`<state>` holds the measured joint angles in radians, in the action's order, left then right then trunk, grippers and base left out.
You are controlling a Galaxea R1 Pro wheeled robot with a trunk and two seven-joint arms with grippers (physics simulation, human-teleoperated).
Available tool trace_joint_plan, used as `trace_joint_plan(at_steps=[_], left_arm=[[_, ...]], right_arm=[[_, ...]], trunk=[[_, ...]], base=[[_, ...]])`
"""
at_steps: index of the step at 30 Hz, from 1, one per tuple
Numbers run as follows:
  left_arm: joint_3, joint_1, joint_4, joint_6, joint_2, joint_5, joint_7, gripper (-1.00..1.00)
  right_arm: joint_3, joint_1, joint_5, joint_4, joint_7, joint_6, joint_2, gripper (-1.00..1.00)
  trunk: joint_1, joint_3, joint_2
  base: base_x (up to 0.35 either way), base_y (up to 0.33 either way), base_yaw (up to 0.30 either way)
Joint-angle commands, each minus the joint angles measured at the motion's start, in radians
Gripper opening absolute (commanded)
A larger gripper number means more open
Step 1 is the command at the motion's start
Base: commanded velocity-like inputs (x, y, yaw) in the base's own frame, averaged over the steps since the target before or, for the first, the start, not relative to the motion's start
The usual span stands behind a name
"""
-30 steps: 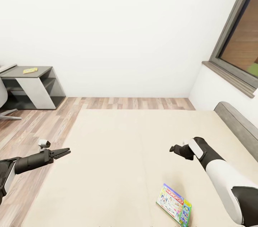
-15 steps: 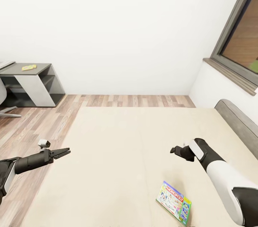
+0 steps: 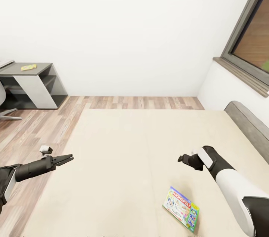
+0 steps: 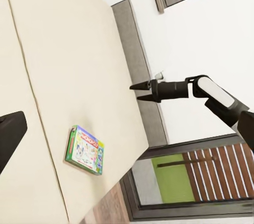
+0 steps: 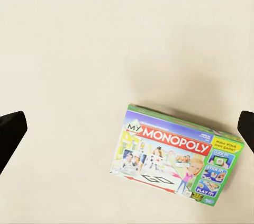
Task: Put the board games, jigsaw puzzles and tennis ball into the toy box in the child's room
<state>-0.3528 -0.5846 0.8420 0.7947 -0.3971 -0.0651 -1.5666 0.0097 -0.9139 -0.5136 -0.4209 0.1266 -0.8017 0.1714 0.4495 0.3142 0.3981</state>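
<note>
bed: low wide bed with plain cream mattress pads, a seam running down the middle, grey padded headboard on the robot's right.
board game: flat pale green "My Monopoly" box lies flat on the cream pad, near the bed's front right part, close to the robot. Also seen from the right wrist and left wrist. Nothing touches it.
right gripper: black two-finger gripper on a white and black arm hangs over the bed, above and beyond the box, apart from it. Fingers spread, nothing between them; seen from the left wrist with tips parted.
left gripper: black two-finger gripper over the bed's left edge, well apart from the box. Tips wide apart, holding nothing.
table: dark grey lower side section with white slanted panel stands by the white wall, far left, well away from the bed.
on table: small flat yellow-green item lies on the dark top; too small to tell which toy.
floor: wood planks between bed and table.
window: dark-framed window on the right wall.
</note>
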Motion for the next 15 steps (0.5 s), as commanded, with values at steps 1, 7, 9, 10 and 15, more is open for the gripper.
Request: trace_joint_plan(at_steps=[1,7,9,10,15], left_arm=[[0.000,-0.001,0.000,0.011,0.000,0.001,-0.004,1.00],[0.000,-0.001,0.000,0.010,0.000,0.001,-0.004,1.00],[0.000,-0.001,0.000,0.010,0.000,0.001,-0.004,1.00],[0.000,-0.001,0.000,0.010,0.000,0.001,-0.004,1.00],[0.000,-0.001,0.000,0.010,0.000,0.001,-0.004,1.00]], right_arm=[[0.001,0.000,-0.011,-0.001,0.009,-0.004,0.000,1.00],[0.002,0.001,-0.008,-0.005,0.010,-0.002,-0.001,1.00],[0.003,0.000,-0.008,-0.007,0.010,-0.002,-0.005,1.00],[0.003,0.000,-0.008,-0.009,0.010,-0.001,-0.009,1.00],[0.000,-0.002,-0.008,-0.016,0.012,0.000,-0.018,1.00]], trunk=[[0.000,0.003,0.002],[0.000,0.013,0.002],[0.000,0.017,0.002],[0.000,0.018,0.002],[0.000,0.026,0.002]], base=[[0.000,0.000,0.000],[0.000,0.000,0.000],[0.000,0.000,0.000],[0.000,0.000,0.000],[0.000,0.000,0.000]])
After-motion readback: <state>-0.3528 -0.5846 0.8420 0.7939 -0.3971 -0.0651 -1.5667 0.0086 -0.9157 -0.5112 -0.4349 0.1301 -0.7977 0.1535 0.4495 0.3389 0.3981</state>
